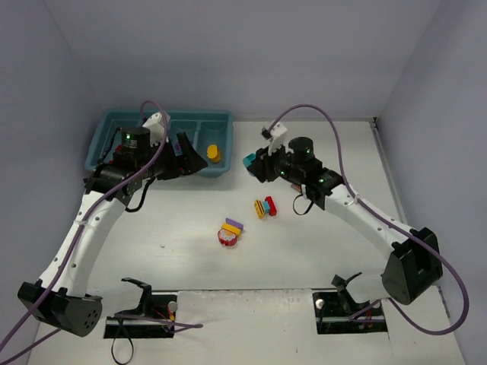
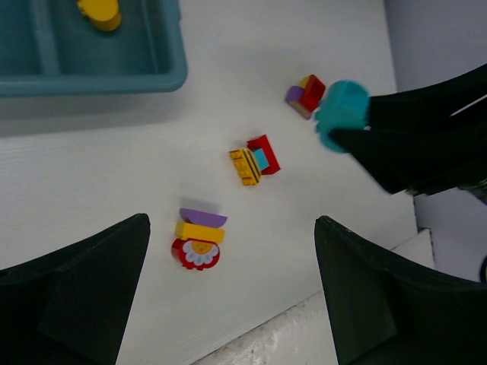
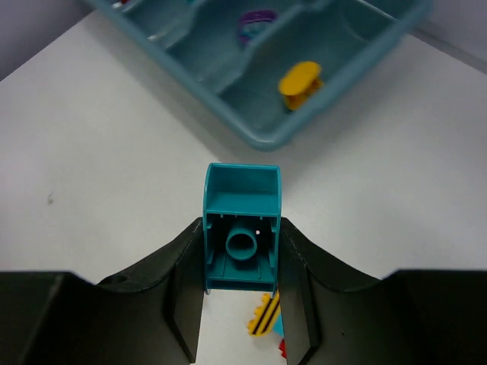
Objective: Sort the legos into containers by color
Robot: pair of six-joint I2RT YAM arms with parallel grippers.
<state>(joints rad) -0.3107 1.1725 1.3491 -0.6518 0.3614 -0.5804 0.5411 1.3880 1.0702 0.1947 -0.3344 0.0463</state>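
Right tool: closed narrow on a teal brick, whose hollow underside faces the wrist camera, held above the bench.
Left tool: spread wide and holding nothing, over the right end of the tray.
In the tray: it sits upper left in the top view, with a yellow piece in the rightmost compartment and a purple piece in the next one.
On the bench: a red-yellow-teal stack at centre frame and a red flower stack just below-left of it, both apart from the tray.

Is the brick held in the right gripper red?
No, the right gripper is shut on a teal brick, its hollow underside facing the wrist camera.
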